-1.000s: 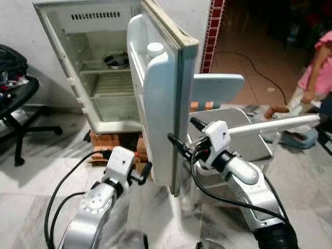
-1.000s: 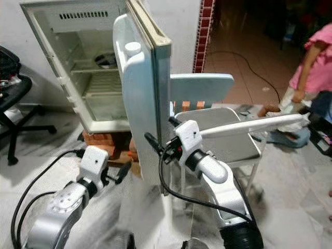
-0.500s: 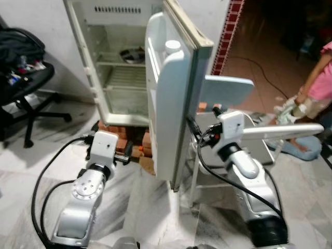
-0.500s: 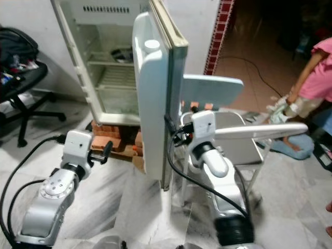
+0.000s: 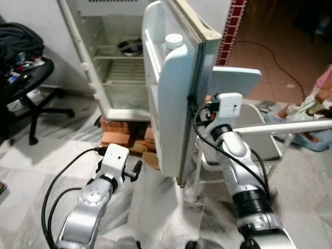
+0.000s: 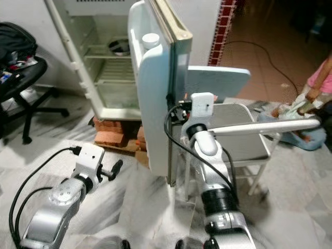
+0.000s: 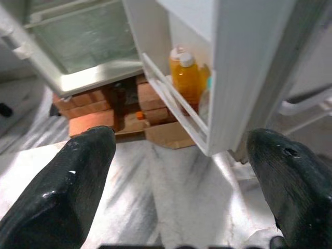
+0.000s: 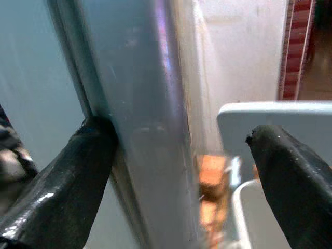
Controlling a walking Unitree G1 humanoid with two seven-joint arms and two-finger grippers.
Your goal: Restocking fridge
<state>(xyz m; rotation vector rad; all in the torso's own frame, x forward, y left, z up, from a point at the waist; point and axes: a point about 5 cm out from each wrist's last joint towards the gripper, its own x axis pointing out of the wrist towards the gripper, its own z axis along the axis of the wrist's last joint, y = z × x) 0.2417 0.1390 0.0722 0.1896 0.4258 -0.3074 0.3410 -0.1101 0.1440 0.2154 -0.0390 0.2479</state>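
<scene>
2 orange bottles (image 7: 185,78) sit in the fridge door (image 5: 174,93); both grippers' fingers (image 7: 78,176) spread wide.

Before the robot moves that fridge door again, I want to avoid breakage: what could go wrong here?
1. The right gripper straddles the door edge with open fingers; a swing might slip free.
2. The white bottle and orange bottle on the door shelves could topple.
3. The chair beside the door could block it.
</scene>
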